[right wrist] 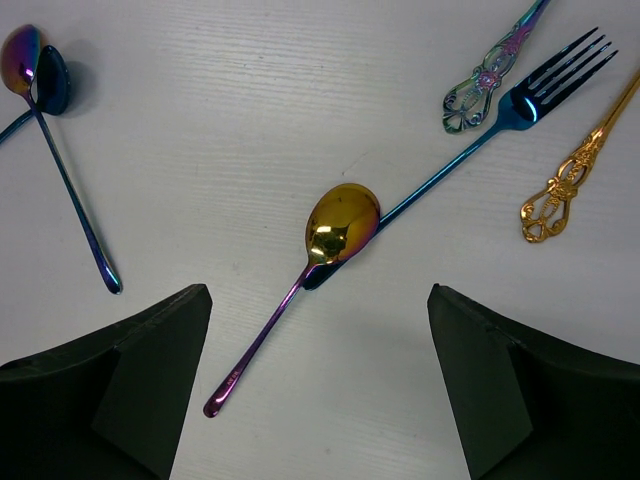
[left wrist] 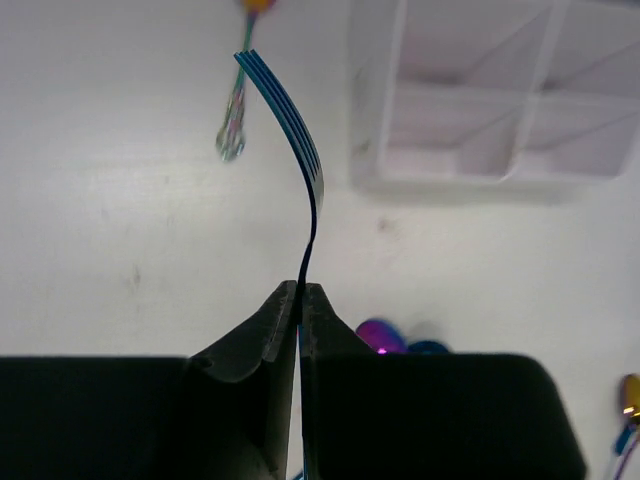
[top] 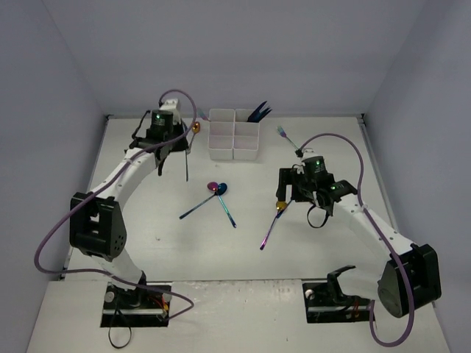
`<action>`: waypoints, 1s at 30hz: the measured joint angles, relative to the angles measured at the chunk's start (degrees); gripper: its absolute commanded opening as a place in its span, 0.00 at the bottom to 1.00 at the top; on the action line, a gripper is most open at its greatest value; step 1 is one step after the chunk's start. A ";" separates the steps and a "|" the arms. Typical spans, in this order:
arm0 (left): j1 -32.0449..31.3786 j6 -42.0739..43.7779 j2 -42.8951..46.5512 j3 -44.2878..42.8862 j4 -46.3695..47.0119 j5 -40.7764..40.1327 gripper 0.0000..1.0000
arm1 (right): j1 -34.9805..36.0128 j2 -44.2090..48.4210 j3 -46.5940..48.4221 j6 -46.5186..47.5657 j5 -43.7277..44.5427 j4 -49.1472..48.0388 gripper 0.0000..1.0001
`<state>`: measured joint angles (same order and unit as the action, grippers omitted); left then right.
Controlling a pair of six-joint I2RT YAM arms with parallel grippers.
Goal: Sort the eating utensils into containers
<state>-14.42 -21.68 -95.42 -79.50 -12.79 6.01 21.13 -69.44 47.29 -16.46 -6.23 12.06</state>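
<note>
My left gripper (top: 174, 151) (left wrist: 300, 296) is shut on the handle of a blue fork (left wrist: 288, 118) (top: 187, 163), held off the table just left of the white six-compartment containers (top: 221, 154) (left wrist: 372, 150). Blue utensils (top: 258, 112) stand in the back right compartment. My right gripper (top: 291, 197) (right wrist: 320, 390) is open above a gold-bowled spoon with a purple handle (right wrist: 340, 225) (top: 270, 226). That spoon's bowl lies over the handle end of a second blue fork (right wrist: 525, 100).
Two crossed spoons (top: 215, 190) (right wrist: 28, 62) lie mid-table. An ornate iridescent handle (right wrist: 488, 72) and an ornate gold handle (right wrist: 562, 192) lie beside the second fork. Another iridescent utensil (left wrist: 234, 125) with a gold piece (top: 196, 127) beyond it lies left of the containers. A fork (top: 286, 135) lies right of them.
</note>
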 measured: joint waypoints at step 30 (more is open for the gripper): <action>-4.30 -5.41 -29.49 -27.48 47.09 -10.46 0.03 | -2.37 4.58 0.00 0.25 7.40 2.38 1.00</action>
<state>-18.73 -27.10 -124.91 -106.99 34.30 -4.45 18.76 -64.86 47.29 -16.21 1.17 14.44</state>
